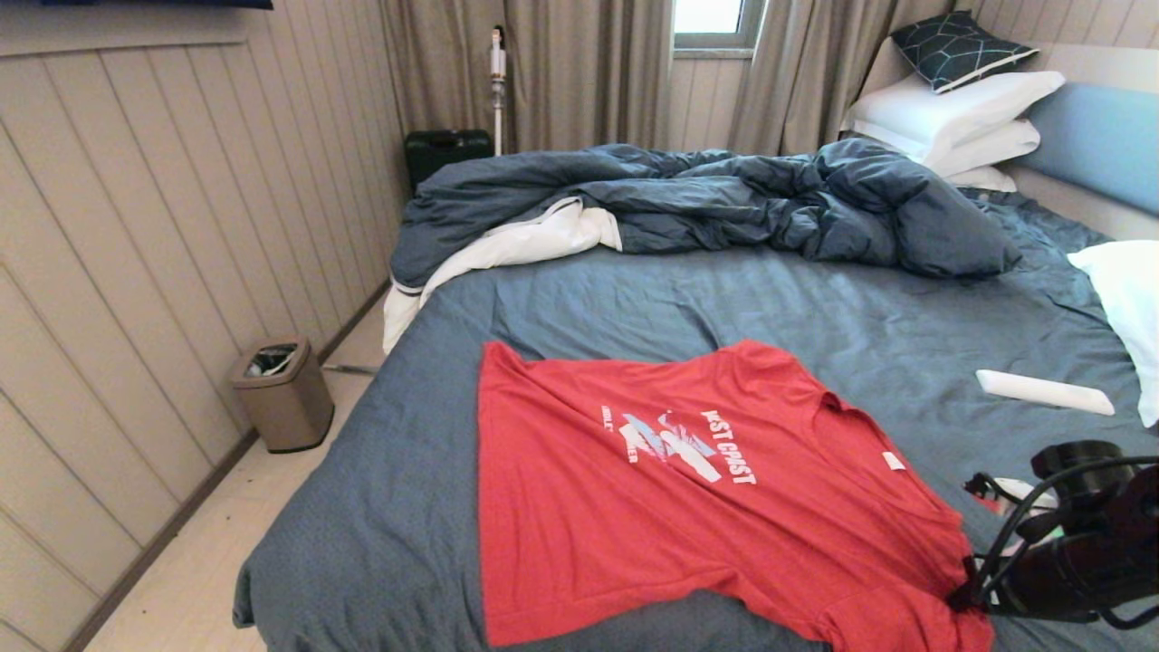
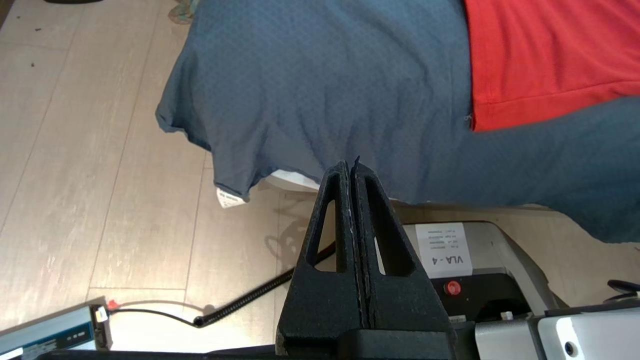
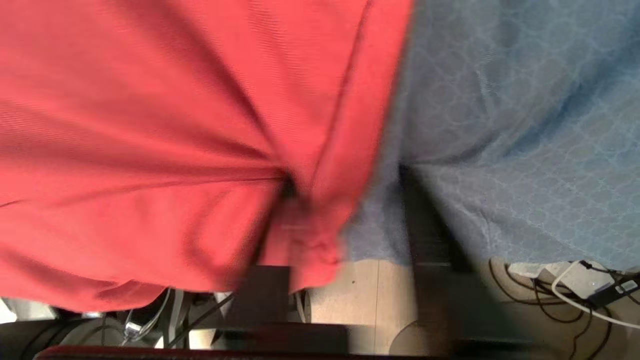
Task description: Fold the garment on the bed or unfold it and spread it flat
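1. Bedroom setting: the bed [image 1: 561, 299] fills most of the head view under a blue-grey sheet, with panelled wall and bare floor along its left side.
2. The garment [image 1: 652, 507], a red T-shirt, lies print-up and mostly flat on the near part of the bed; its near-right sleeve region is bunched and reaches the mattress edge.
3. The right gripper [image 3: 345, 220] sits at that bunched sleeve edge. One finger is buried under or in the red cloth, the other rests on the sheet beside it. Jaws are partly closed with a gap between them; whether cloth is actually pinched cannot be told.
4. The left gripper [image 2: 352, 172] hangs off the near-left bed corner, fingers pressed together, holding nothing.
5. Risk, judged: the jaws could catch the sheet with the sleeve, so a pull drags bedding; a shallow bite on the hem could slip out.
6. Room for moving: open sheet lies left of and beyond the shirt. Farther off sit the rumpled duvet [image 1: 724, 199], a white remote-like object [image 1: 1041, 391] at right, and a bin [image 1: 282, 391] on the floor.
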Available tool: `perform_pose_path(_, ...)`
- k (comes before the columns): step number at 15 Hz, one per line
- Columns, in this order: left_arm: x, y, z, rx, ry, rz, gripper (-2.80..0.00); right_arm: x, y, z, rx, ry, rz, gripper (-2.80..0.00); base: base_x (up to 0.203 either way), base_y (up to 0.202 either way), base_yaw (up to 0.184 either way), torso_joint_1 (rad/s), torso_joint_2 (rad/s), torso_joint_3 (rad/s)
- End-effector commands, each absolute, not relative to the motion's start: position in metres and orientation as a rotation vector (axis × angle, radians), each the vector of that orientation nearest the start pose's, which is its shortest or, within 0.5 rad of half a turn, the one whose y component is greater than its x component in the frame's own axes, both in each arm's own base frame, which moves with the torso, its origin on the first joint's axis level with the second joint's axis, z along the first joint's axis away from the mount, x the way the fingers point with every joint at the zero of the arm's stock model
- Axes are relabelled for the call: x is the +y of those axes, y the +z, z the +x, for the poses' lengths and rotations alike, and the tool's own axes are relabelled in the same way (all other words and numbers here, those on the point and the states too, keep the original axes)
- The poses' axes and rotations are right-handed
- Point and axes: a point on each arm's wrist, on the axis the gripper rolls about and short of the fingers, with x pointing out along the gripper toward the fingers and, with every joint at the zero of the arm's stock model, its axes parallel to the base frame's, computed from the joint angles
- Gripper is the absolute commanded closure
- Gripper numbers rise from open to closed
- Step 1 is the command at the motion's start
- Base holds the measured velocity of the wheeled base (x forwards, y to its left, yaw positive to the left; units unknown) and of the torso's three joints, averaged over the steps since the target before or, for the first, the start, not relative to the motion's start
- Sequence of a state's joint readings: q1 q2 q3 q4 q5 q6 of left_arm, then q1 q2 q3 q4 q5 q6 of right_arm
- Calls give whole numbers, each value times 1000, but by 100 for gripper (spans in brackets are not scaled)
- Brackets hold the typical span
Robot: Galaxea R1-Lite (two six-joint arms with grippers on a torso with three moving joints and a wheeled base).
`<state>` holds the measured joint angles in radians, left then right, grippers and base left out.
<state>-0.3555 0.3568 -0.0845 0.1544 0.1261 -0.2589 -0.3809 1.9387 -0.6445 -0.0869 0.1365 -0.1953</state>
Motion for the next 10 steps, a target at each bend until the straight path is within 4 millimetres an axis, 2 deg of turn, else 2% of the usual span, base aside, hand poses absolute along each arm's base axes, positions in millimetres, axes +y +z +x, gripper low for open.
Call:
perform_pose_path(1, 2, 88, 2, 448, -168, -152, 0, -97, 41, 248, 1161, -102, 133, 0, 0, 0, 0, 0, 0, 0)
perform_pose_path(3, 2, 88, 2, 453, -194, -159, 0, -100, 52, 250, 1119, -116, 118, 0, 0, 0, 0, 0, 0, 0)
perform_pose_path(5, 1, 88, 2, 459, -212, -162, 0, -113, 57, 249, 1096, -156, 125, 0, 0, 0, 0, 0, 0, 0)
perform_pose_path(10, 1, 88, 2, 455, -217, -164, 0, -159, 67, 240, 1047, -272, 124, 0, 0, 0, 0, 0, 0, 0)
